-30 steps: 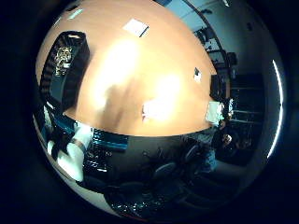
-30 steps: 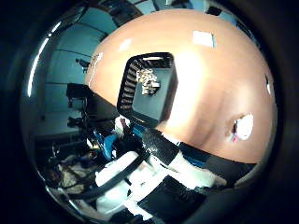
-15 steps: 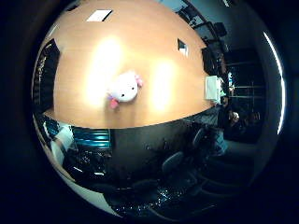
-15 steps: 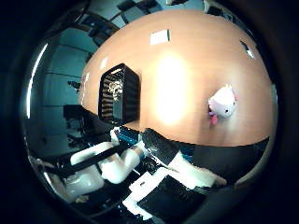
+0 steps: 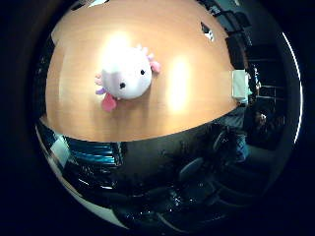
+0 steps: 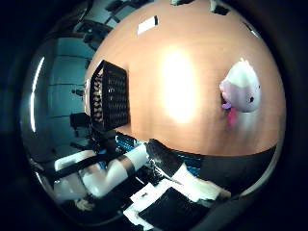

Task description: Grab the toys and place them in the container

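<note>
A white plush toy with pink frills and a pink tail lies on the wooden table, not far from the table's near edge. It also shows in the thumb side view as the plush toy. A black slatted container stands on the table some way from the toy, with small items inside. My hand shows only as white and black body parts with the white arm behind; it hovers above the table and touches nothing.
A white sheet lies flat on the far part of the table. A pale box sits at one table edge and a small dark plate is set into the top. Office chairs stand beyond the near edge.
The camera has travelled away from the container and towards the plush toy, which now looks much larger. The toy and the container themselves have not moved.
</note>
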`<state>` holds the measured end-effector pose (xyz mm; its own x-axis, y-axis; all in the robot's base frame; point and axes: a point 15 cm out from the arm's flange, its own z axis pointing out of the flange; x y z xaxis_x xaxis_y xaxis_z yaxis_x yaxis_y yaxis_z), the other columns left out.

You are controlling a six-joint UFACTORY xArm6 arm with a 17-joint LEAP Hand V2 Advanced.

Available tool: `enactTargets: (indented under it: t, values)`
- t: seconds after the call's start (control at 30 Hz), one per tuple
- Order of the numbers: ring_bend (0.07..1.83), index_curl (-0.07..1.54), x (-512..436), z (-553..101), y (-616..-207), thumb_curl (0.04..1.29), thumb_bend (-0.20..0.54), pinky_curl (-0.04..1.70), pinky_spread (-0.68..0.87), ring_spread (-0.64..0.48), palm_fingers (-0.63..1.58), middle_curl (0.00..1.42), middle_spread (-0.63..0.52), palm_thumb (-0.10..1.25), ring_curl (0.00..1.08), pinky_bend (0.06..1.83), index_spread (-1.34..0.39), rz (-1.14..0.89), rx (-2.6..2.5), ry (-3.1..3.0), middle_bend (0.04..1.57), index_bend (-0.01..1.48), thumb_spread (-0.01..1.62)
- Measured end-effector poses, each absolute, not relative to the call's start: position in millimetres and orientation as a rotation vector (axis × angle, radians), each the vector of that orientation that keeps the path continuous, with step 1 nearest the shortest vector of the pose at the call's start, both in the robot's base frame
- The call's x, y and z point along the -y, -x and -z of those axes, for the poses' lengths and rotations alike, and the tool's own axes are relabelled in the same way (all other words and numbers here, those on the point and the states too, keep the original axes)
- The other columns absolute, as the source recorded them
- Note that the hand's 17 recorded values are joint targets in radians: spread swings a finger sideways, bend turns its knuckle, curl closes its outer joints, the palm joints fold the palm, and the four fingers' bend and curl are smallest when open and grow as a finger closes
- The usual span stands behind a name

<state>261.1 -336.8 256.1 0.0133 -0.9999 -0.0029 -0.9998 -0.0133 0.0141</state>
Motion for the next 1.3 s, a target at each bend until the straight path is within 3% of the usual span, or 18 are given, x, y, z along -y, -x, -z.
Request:
enactTargets:
  t: [0.37,0.93,1.13,1.3]
  values:
    - [0.24,0.31,383.8,-226.5,-271.9,0.28,-0.022,0.28,0.43,0.16,0.18,0.32,-0.04,0.46,0.22,0.32,-0.41,-0.047,2.249,-2.175,0.19,0.18,1.05]
    - [0.20,0.31,415.2,-175.8,-287.5,0.28,-0.024,0.29,0.43,0.18,0.21,0.32,-0.03,0.50,0.24,0.27,-0.40,0.055,2.267,-2.160,0.20,0.17,1.05]
    - [0.25,0.29,417.0,-162.7,-284.7,0.29,-0.023,0.29,0.42,0.14,0.31,0.33,-0.07,0.52,0.26,0.26,-0.40,0.086,2.244,-2.162,0.23,0.16,1.04]
    - [0.33,0.28,419.5,-156.2,-278.3,0.29,-0.022,0.29,0.40,0.04,0.40,0.35,-0.13,0.56,0.27,0.26,-0.40,0.116,2.189,-2.154,0.28,0.16,1.03]
